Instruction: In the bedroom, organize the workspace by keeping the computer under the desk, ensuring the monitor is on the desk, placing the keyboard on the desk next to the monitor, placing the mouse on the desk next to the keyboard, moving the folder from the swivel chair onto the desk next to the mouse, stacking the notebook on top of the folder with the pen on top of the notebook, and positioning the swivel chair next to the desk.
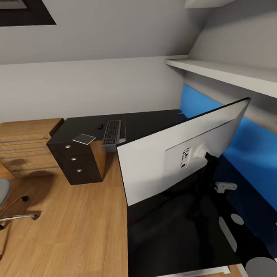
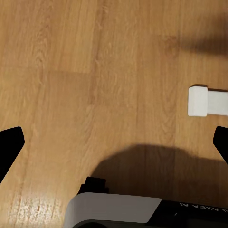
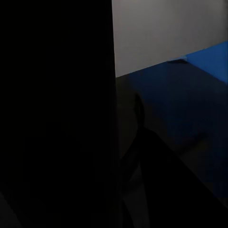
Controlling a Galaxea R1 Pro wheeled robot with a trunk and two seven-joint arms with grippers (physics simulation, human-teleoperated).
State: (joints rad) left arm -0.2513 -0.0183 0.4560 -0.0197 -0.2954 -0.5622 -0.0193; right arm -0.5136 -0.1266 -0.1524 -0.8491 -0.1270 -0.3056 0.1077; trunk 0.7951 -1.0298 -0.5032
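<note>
Desk [image 1: 154, 123]: black L-shaped top set against a blue back panel; wooden floor beside it
Monitor [image 1: 176, 152]: stood on the near desk wing, white back turned to the camera
Swivel chair [image 1: 1, 194]: seen at the left edge, well apart from the desk
Keyboard [image 1: 112, 132]: laid on the far wing
Left gripper [image 2: 114, 142]: fingers spread wide over bare floor
Right gripper: state cannot be told

A home bedroom workspace — sloped ceiling, wooden floor [image 1: 78, 235], desk [image 1: 154, 125], monitor [image 1: 176, 152], wooden drawer chest [image 1: 21, 148].
</note>
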